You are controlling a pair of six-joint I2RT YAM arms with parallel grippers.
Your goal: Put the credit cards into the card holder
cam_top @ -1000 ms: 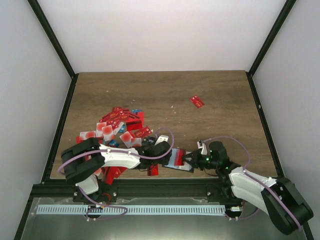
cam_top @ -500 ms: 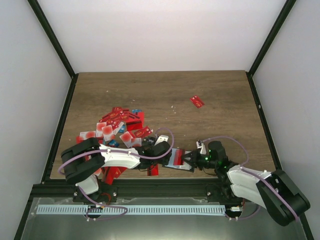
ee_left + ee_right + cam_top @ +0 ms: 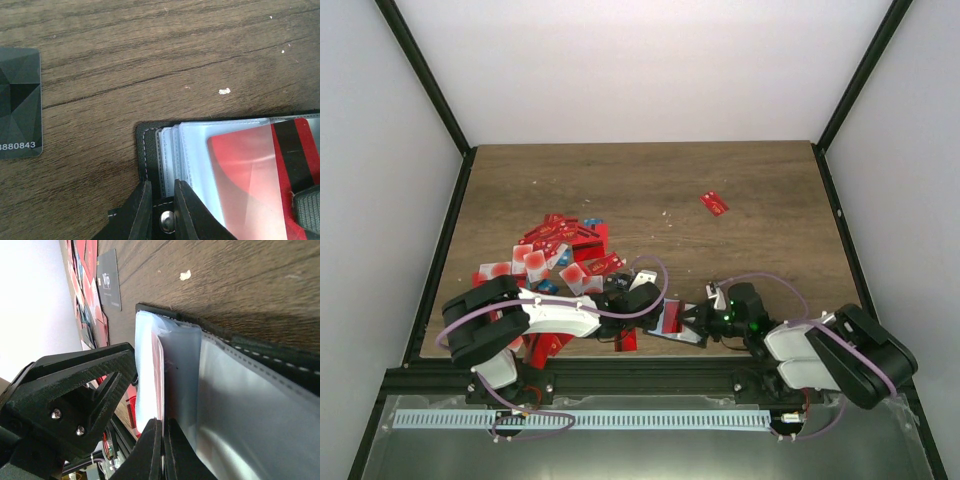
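At the table's [image 3: 650, 180] near edge, the open card holder [image 3: 672, 322] lies between the claws. The left gripper [image 3: 161, 186] rests part open over its black cover; the right gripper [image 3: 161, 426] pinches a clear sleeve [image 3: 148, 365].

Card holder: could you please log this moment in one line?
card holder: lying open | left gripper: part open over its cover | right gripper: pinches clear sleeve | red card: under sleeve

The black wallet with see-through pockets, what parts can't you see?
Left wrist view: the black folding card holder runs off the right and bottom edges; left gripper covers part of its snap edge.
Right wrist view: right gripper pinches clear plastic sleeves seen edge-on; contents hidden.
Top view: too small for detail, wedged between both grippers.
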